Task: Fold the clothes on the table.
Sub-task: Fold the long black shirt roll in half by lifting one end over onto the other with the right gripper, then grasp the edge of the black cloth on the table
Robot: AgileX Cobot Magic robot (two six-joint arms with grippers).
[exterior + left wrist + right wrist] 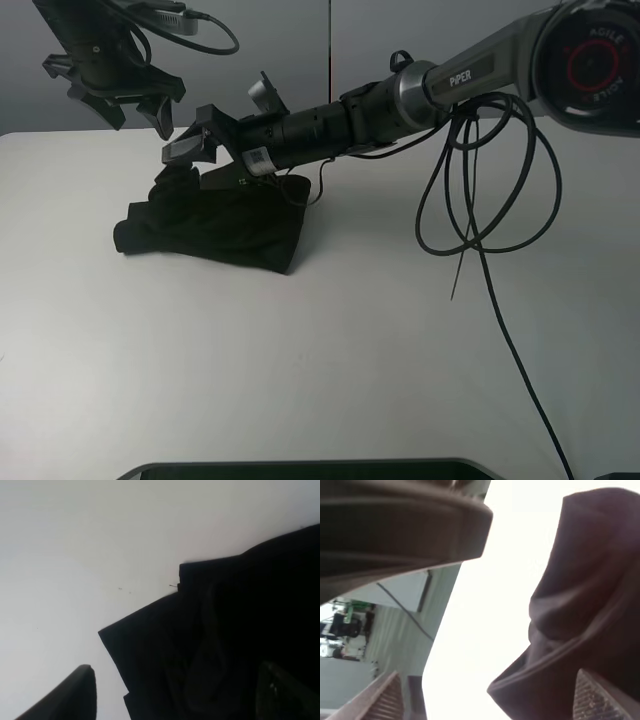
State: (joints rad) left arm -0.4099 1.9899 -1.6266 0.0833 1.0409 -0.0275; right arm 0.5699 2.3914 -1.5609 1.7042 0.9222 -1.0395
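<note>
The black T-shirt [215, 225] lies bunched in a folded bundle on the white table [360, 350], left of centre. Its print and neck label are hidden. A small hump of cloth rises at its upper left. My right arm reaches across from the right, and its gripper [190, 150] hovers just above that hump. In the right wrist view this gripper [495, 700] is open, with cloth [580, 610] beside one finger. My left gripper [140, 122] hangs open and empty above and behind the shirt's left end. In the left wrist view it [175, 700] looks down on the shirt's corner [200, 640].
Black cables [480, 200] dangle in loops from the right arm over the right half of the table. A dark rounded object [300, 470] sits at the near table edge. Grey wall panels stand behind the table.
</note>
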